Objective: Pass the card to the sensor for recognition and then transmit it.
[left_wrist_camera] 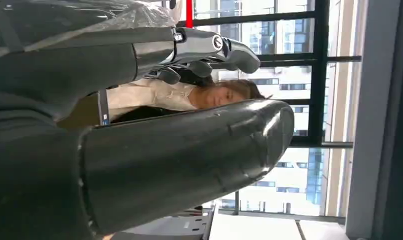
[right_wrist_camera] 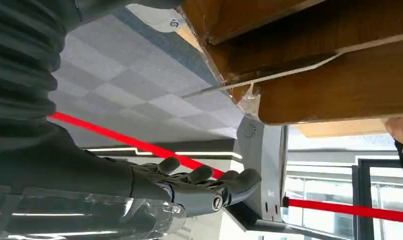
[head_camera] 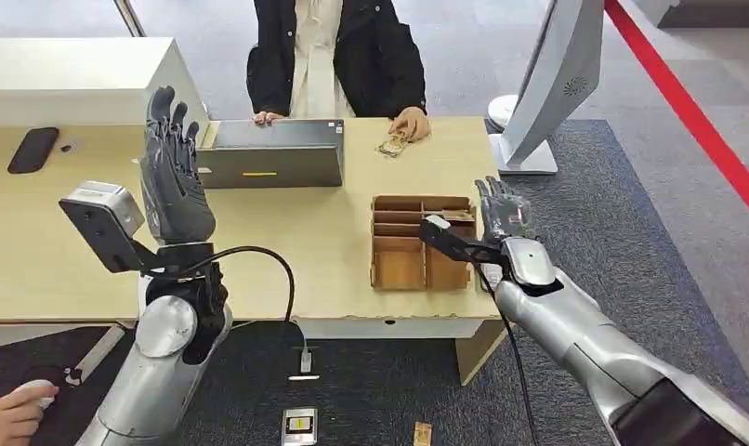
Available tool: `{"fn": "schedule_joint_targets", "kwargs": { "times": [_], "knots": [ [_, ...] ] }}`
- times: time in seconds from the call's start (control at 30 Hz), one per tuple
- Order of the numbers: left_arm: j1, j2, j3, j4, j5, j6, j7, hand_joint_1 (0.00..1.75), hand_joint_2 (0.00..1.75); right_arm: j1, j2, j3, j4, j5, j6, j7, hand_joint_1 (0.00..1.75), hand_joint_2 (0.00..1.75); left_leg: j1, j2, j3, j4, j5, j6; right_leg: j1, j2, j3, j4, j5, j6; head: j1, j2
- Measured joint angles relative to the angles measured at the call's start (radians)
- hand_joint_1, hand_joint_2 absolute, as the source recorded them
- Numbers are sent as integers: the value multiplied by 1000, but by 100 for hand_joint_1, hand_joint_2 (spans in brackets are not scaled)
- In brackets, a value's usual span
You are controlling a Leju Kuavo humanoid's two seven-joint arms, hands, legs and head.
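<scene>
Now: both hands empty, fingers spread — left hand [head_camera: 174, 172] raised, right hand [head_camera: 501, 212] beside wooden card tray [head_camera: 422, 243]. Lower onto tray's card slots [head_camera: 397, 217], pinch one card only.

A card [head_camera: 459, 216] lies flat in the top right slot of the wooden tray [head_camera: 399, 269]; the grey sensor [head_camera: 270, 153] sits across the table, well apart.

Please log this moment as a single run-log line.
left hand: raised, empty | right hand: open, beside wooden organizer | card: none held | person's hand: on table by small item
</scene>
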Motion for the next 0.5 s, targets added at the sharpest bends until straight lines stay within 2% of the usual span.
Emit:
{"fn": "schedule_joint_targets", "kwargs": {
  "times": [0.5],
  "knots": [
    [-1,0,-16,0,0,12,2,0,0,-3,9,0,22,-10,-33,-16,0,175,0,0,0,0,0,0,0,0,0,0,0,0,0,0]
  ]
}}
